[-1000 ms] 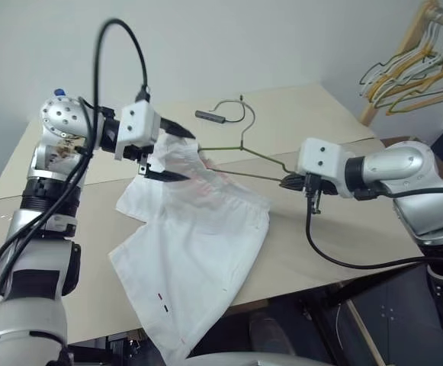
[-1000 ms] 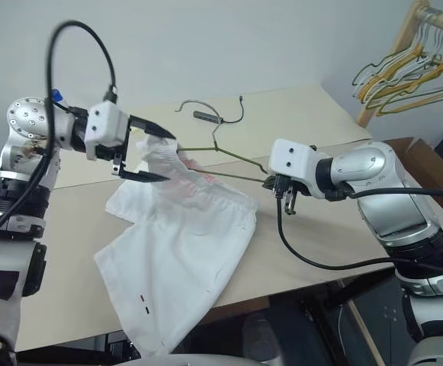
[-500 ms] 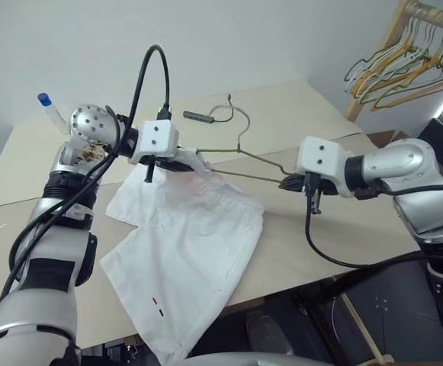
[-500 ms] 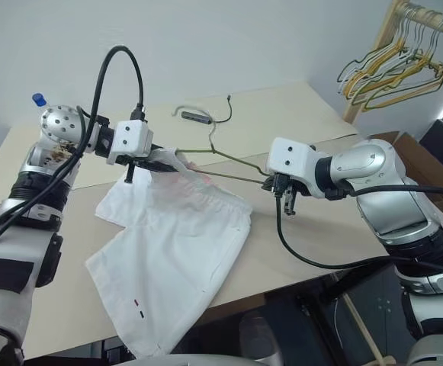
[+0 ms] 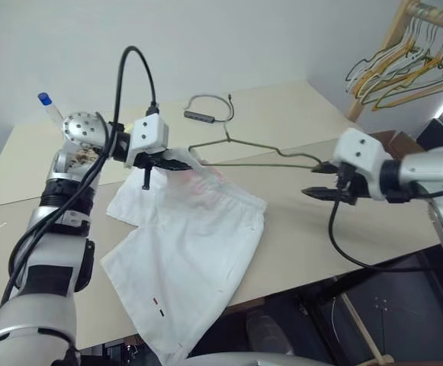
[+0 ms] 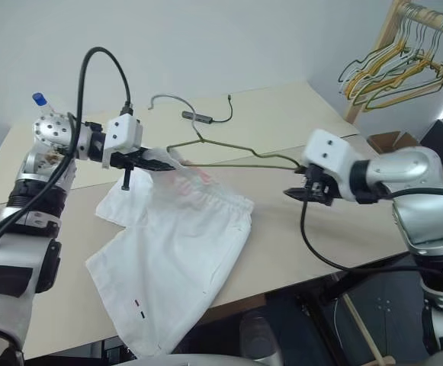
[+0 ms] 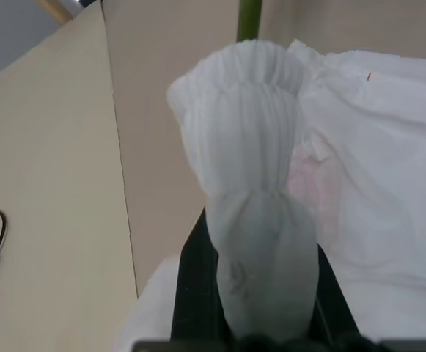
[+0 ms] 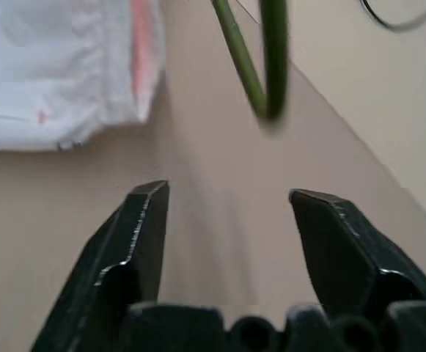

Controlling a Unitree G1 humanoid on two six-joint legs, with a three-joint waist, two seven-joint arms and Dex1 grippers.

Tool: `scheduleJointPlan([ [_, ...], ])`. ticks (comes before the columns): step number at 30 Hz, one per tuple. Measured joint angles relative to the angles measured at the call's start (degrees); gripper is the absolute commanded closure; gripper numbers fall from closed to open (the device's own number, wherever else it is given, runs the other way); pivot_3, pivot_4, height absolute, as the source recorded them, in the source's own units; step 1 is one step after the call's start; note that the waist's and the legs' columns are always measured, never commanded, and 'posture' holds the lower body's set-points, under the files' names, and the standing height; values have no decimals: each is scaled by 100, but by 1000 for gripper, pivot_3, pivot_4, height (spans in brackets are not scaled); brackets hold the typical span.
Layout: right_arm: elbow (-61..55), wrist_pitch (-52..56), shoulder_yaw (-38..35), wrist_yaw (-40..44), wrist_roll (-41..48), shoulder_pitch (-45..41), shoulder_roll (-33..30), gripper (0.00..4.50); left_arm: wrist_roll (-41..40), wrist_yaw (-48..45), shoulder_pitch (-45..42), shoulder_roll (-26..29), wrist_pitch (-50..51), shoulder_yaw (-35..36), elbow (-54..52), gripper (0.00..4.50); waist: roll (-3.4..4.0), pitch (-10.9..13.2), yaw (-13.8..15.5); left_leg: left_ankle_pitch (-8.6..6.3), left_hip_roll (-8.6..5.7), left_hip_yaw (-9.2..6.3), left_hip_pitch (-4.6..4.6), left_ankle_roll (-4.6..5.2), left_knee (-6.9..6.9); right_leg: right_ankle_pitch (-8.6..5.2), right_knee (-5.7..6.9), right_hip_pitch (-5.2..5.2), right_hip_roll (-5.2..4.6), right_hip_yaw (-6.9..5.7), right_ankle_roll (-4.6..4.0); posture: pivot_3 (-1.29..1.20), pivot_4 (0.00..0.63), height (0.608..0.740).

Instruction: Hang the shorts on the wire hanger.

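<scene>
Shorts (image 5: 198, 244), no readable label, pinched by left hand (image 5: 169, 162); right hand (image 5: 322, 181) spread.

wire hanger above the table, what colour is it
The wire hanger is a dull olive green, seen best in the right eye view.

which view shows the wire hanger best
The right eye view: the whole wire hanger shows above the table, hook to corner. The left eye view shows the same. The right wrist view catches just its corner; the left wrist view only a short stub.

beige table (image 5: 343, 252), white shorts (image 5: 191, 259), wire hanger (image 5: 244, 149), dark cable (image 5: 206, 116)
</scene>
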Motion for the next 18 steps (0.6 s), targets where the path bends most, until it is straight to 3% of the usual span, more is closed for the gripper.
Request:
scheduleJointPlan([
  [2, 81, 47, -388, -253, 70, 586, 123, 27, -96, 67, 142, 26, 226, 106, -194, 4500, 0, 0, 11, 0, 1, -2, 3, 0, 0, 0, 2, 1, 1, 0, 0, -239, 0, 740],
  [6, -80, 493, -621, -751, 440, 1112, 980, 27, -162, 168, 245, 75, 494, 156, -435, 4500, -2, -3, -41, 1, 9, 0, 16, 0, 0, 1, 10, 6, 8, 9, -2, -236, 0, 740],
  [9, -344, 1019, -523, -1289, 984, 999, 2318, 27, -175, 195, 276, 80, 604, 180, -608, 4500, 2, -5, -94, 1, 16, 0, 35, 0, -5, 1, 24, 13, 16, 12, -2, -233, 0, 740],
  [12, -163, 1388, -239, -1740, 1193, 706, 3088, 27, -177, 231, 344, 96, 661, 200, -689, 4500, 4, -7, -97, 1, 5, 0, 39, 0, -5, 1, 37, 11, 9, 12, -2, -223, 0, 740],
  [15, 502, 1501, 104, -2087, 1127, 460, 3483, 632, -175, 272, 391, 102, 719, 206, -707, 4500, 1, -9, -62, 1, 1, -2, 37, 0, -6, 2, 39, 4, 6, 11, -3, -213, 0, 740],
  [18, 867, 1518, 226, -2297, 1094, 449, 3674, 1619, -175, 285, 405, 129, 739, 206, -740, 4500, 2, -8, 2, 1, -5, -5, 29, 0, -6, 1, 44, -5, 2, 11, -3, -204, 0, 740],
])
